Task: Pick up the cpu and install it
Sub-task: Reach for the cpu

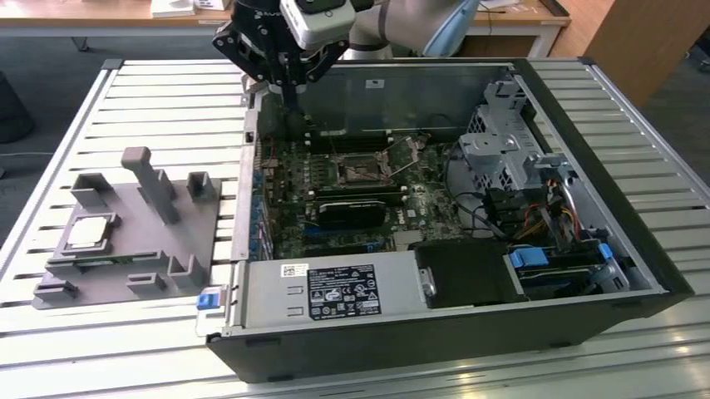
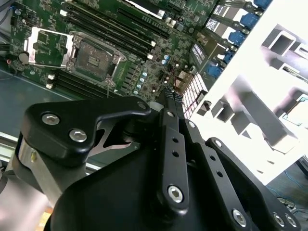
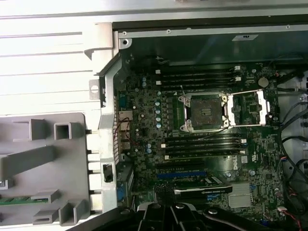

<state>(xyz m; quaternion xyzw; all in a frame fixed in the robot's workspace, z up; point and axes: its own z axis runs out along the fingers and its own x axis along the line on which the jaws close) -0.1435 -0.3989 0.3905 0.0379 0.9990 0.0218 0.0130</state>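
Hovering over case's [image 1: 634,208] far corner with gripper [image 1: 291,95] seemingly pinched shut, empty; needing opening wide, squaring level over cpu [image 1: 91,233] by tray's [image 1: 209,229] outer edge.

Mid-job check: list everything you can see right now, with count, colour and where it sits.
cpu: one, silver-grey, lying in the holder at the exterior view's left, outside the case.
holder: one, grey, on the table beside the case.
case: one, black, open, on the table.
motherboard: one, green, inside the case.
socket: one, dark, frame swung open, empty, mid-board.
power supply: one, grey, at the case's near edge in the exterior view.
table: one, silver, slatted, under everything.
arm: one, pale grey, behind the case.
tool: one, black, shut and empty, above the case's far corner, apart from the cpu.
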